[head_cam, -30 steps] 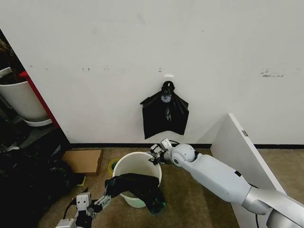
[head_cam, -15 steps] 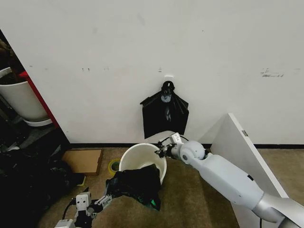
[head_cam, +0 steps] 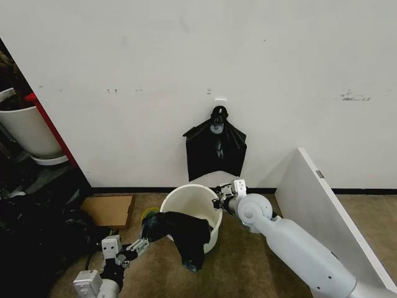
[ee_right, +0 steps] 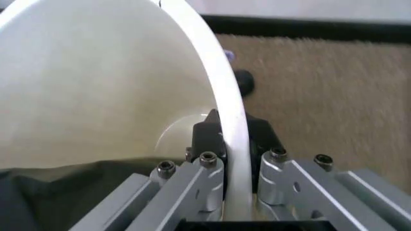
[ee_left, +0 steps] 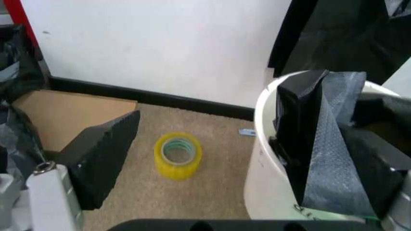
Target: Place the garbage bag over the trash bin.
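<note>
The cream-white trash bin (head_cam: 197, 202) stands on the carpet below the wall. My right gripper (head_cam: 222, 200) is shut on its far right rim, with one finger inside and one outside the rim (ee_right: 218, 82). The black garbage bag (head_cam: 184, 234) hangs crumpled over the bin's near rim and down its front. My left gripper (head_cam: 140, 244) is low at the bin's near left. Its fingers (ee_left: 106, 149) stand wide apart. The bag (ee_left: 334, 154) is draped over the finger that sits at the bin's wall (ee_left: 263, 163). Dark bag plastic (ee_right: 64, 192) lies across part of the bin's mouth.
A bunch of black bags (head_cam: 215, 152) hangs on the wall behind the bin. A yellow tape roll (ee_left: 178, 154) and flat cardboard (head_cam: 108, 210) lie to the left. A white panel (head_cam: 316, 198) leans at the right. A larger white tub (head_cam: 25, 127) and dark clutter fill the left.
My right gripper has pulled the bin away from me and to the right. The bag stayed hooked on my left gripper, which rose a little, and it now trails over the near rim.
</note>
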Controlling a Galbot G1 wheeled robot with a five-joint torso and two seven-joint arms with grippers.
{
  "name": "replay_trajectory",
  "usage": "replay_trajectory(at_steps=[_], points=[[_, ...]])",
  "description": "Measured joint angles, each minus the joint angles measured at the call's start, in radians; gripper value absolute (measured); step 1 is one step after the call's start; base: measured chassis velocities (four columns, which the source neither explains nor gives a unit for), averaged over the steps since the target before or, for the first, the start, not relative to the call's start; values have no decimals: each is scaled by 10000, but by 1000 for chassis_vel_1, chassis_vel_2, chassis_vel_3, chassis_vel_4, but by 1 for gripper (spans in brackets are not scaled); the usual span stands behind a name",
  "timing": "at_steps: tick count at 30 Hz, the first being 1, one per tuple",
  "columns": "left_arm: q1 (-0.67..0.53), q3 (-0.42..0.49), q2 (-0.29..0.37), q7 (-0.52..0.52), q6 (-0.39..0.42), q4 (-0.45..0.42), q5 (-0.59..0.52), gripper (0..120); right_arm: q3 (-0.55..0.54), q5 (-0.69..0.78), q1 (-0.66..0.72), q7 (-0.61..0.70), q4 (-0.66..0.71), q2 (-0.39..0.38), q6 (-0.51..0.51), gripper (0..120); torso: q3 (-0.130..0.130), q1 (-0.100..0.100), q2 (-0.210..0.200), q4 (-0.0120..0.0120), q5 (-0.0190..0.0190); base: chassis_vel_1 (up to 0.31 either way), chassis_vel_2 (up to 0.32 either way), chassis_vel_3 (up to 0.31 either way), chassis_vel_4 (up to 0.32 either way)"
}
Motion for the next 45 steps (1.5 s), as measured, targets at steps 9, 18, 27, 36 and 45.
replay_trajectory(at_steps=[9,18,27,36,45], points=[[-460,17,258,-4,216,184,-501,100,699,1158,-983,2510,962,516,24,3,0,0,0,-1,0,0,0,0,0],[-845,20,602,59,282,607,-841,100,1302,627,-2036,2940,1523,1043,654,3,0,0,0,-1,-1,0,0,0,0],[-1271,135,841,93,265,987,-904,100,1836,-369,-2601,2707,1609,1551,1758,3,0,0,0,0,0,0,0,0,0],[-2066,233,986,66,299,1316,-1141,100,2134,-438,-2935,3453,1480,2320,2133,3,0,0,0,0,-1,0,0,0,0],[-2658,280,1307,54,360,1594,-1443,100,2190,-1136,-3468,3009,1459,2648,3087,3,0,0,0,0,-1,0,0,0,0]])
